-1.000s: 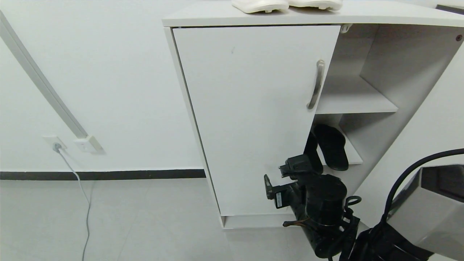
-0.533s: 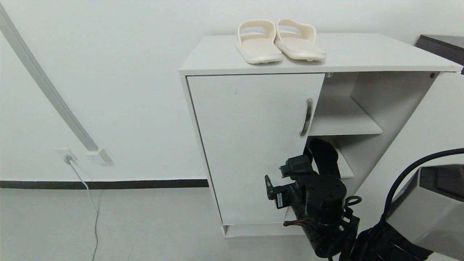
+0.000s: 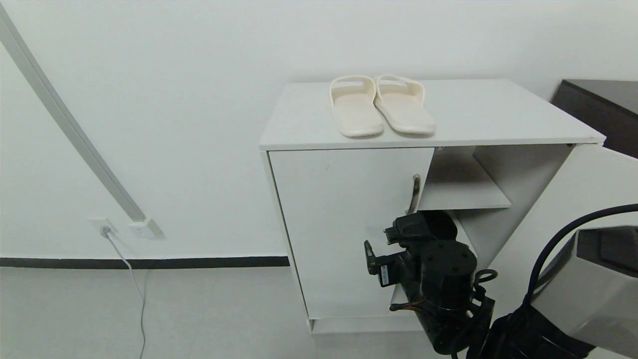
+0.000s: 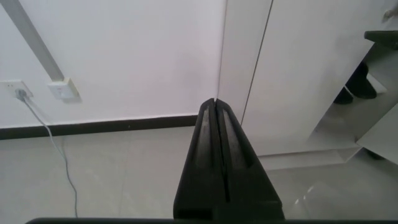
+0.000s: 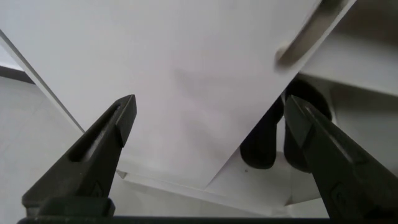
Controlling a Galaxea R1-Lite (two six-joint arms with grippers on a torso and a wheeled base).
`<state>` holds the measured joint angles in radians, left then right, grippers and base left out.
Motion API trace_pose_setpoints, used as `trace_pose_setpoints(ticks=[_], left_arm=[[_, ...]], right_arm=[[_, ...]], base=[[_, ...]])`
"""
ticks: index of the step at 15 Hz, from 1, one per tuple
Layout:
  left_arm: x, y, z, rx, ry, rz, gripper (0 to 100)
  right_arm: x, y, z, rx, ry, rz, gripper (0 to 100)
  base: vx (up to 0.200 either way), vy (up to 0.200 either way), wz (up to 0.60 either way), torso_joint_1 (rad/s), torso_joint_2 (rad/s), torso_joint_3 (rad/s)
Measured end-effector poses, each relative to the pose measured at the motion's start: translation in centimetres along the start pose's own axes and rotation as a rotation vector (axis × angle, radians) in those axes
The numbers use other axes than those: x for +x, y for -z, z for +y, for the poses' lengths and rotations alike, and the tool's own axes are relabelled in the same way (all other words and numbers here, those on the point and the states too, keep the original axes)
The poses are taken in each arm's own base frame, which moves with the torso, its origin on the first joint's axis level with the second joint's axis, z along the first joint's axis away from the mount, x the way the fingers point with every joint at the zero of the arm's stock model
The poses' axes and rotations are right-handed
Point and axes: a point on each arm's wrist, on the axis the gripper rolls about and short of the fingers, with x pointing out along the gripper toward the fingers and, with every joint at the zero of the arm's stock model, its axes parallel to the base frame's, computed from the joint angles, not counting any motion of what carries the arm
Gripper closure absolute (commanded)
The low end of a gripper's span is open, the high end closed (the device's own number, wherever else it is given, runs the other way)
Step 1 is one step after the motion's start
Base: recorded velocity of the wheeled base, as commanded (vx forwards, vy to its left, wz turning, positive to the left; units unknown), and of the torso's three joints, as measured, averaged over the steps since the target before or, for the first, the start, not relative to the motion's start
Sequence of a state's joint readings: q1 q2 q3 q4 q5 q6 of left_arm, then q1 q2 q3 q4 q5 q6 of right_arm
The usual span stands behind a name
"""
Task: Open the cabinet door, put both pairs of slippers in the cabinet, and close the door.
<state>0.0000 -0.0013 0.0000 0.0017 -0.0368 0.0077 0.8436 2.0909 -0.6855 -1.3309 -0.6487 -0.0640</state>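
The cream slippers (image 3: 381,104) lie side by side on top of the cabinet (image 3: 478,112), straps at the wall end. They are well above both of your grippers, and nothing touches them. The black slippers (image 5: 273,140) lie on a low shelf inside the open right half of the cabinet. In the head view your right arm (image 3: 443,279) covers most of them. An upper shelf (image 3: 463,197) crosses that open half above them.

The left door (image 3: 349,224) is shut, with its handle (image 3: 414,193) running along the inner edge. The right door (image 3: 573,199) is swung wide open towards you.

Your right gripper (image 5: 210,102) is spread wide and holds nothing. It points at the lower part of the shut left door, near that door's inner edge. The handle is higher up, and the black slippers are just past the door edge, beside one finger. You cannot tell whether the gripper touches the door.

Your left gripper (image 4: 215,106) has its fingers pressed together with nothing between them. It points at the cabinet's left front corner, over the floor (image 3: 149,319) and apart from the cabinet. The black slippers are far off to its side.

On the wall to the left, a slanted conduit (image 3: 70,124) runs down to a socket (image 3: 102,227). A cable (image 3: 134,279) hangs from the socket to the floor. A dark piece of furniture (image 3: 598,104) stands to the right of the cabinet.
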Motion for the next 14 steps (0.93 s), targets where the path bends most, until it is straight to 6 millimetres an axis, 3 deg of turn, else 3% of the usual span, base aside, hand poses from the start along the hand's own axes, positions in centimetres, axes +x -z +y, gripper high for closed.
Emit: trace_pose_setpoints(ticks=[14], left_arm=[[0.0,0.0,0.0,0.0,0.0,0.0,100]], right_arm=[[-0.02,0.06,-0.01,-0.004,-0.001,0.003,0]], base=[[0.0,0.0,0.0,0.225,-0.55,-0.322]])
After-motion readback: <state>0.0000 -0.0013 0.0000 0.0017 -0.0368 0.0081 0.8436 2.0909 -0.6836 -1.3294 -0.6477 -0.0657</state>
